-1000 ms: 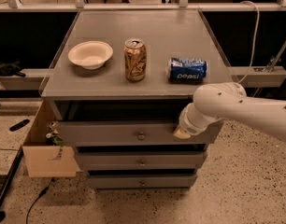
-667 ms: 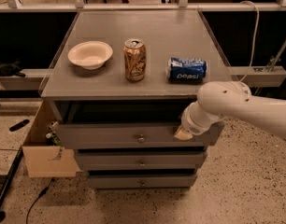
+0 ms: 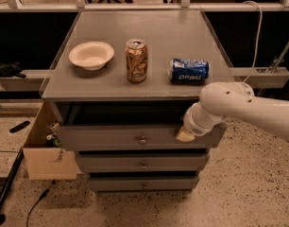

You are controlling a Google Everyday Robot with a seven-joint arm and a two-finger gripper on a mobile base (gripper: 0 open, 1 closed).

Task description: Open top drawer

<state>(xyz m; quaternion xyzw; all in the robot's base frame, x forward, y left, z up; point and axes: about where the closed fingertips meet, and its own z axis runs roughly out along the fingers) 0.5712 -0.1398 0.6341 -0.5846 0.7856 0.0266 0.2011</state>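
The top drawer [image 3: 111, 137] is the widest grey drawer under the tabletop. It has a flat front with a small round metal knob [image 3: 142, 140] at its centre, and it stands pulled out a short way, with a dark gap above it. My gripper [image 3: 184, 135] is at the drawer's front near its right end, at the end of the white arm [image 3: 229, 105] that reaches in from the right. It sits against the drawer's upper edge, to the right of the knob. The arm's wrist hides most of the gripper.
Two narrower grey drawers [image 3: 142, 163] sit below. On the grey tabletop [image 3: 149, 27] stand a white bowl [image 3: 91, 55], an upright gold can [image 3: 136, 60] and a blue Pepsi can [image 3: 189, 70] on its side. A cardboard box [image 3: 43, 150] stands at the left on the speckled floor.
The arm has hardly moved. The top drawer has stayed where it was.
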